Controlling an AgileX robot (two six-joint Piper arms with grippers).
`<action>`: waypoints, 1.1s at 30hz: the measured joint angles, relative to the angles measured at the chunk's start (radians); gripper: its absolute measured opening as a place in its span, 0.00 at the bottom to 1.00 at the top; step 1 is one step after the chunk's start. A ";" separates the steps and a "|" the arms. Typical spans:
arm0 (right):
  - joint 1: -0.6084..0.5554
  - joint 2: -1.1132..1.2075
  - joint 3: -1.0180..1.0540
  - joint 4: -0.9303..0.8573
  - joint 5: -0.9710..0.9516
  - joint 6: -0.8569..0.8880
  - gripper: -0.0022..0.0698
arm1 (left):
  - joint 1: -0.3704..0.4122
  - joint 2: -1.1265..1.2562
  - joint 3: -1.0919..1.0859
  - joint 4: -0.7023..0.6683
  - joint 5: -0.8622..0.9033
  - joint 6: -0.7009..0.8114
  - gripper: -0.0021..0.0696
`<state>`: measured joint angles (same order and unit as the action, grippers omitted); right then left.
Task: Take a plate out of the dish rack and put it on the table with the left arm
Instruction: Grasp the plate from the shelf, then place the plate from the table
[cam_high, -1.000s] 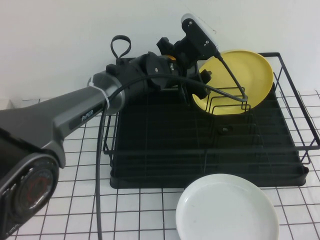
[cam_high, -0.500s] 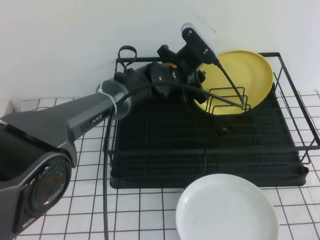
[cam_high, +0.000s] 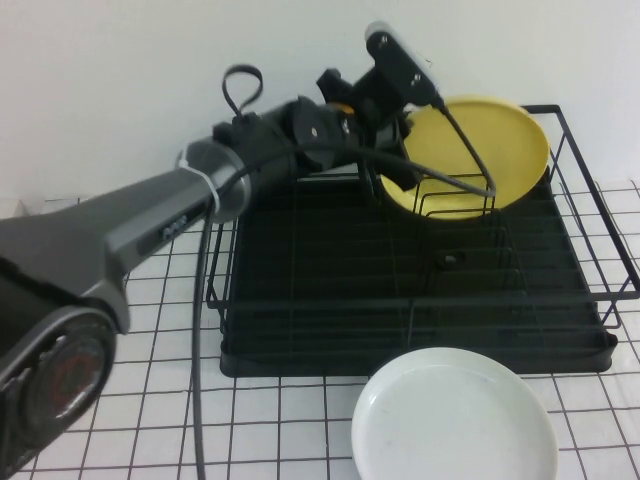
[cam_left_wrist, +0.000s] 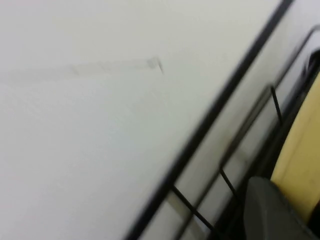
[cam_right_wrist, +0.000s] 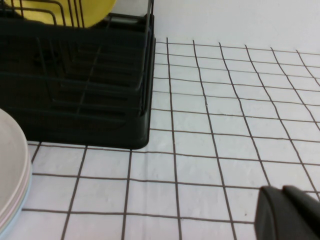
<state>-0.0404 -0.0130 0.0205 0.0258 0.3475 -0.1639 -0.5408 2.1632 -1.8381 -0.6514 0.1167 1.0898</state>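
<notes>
From the high view, the left arm (cam_high: 200, 195) has swung a little since a moment ago, its elbow and cable loop shifted, and the yellow plate (cam_high: 490, 150) now sits slightly higher and further toward the rack's far right corner than it did; I judge the lift out of the dividers is just starting, with the plate not yet clear of the wires. The left gripper (cam_high: 392, 172) is at the plate's near-left rim, over the far part of the dish rack (cam_high: 420, 290), and looks clamped onto that rim, though its fingers are largely hidden behind the wrist. The plate stands tilted nearly upright, plain matte yellow with a shallow raised rim, leaning toward the back wall at the table's far edge. A white plate (cam_high: 455, 420) lies flat on the gridded table (cam_high: 270, 420) just in front of the rack, at the near edge. In the left wrist view, mostly wall and blurred rack wire show, with a strip of the yellow plate's edge (cam_left_wrist: 300, 150) right beside a dark finger tip. In the right wrist view, the right gripper (cam_right_wrist: 290, 212) hangs low over the bare table off the rack's right corner; its fingers appear closed together and hold nothing.
</notes>
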 joint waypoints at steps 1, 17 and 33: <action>0.000 0.000 0.000 0.000 0.000 0.000 0.03 | 0.000 -0.019 0.000 0.002 0.008 0.000 0.06; 0.000 0.000 0.000 0.000 0.000 0.000 0.03 | 0.000 -0.328 0.000 0.117 0.296 -0.274 0.03; 0.000 0.000 0.000 0.000 0.000 0.000 0.03 | 0.000 -0.451 0.016 0.302 1.059 -0.709 0.03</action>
<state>-0.0404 -0.0130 0.0205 0.0258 0.3475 -0.1639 -0.5408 1.7125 -1.8216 -0.3497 1.1756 0.3804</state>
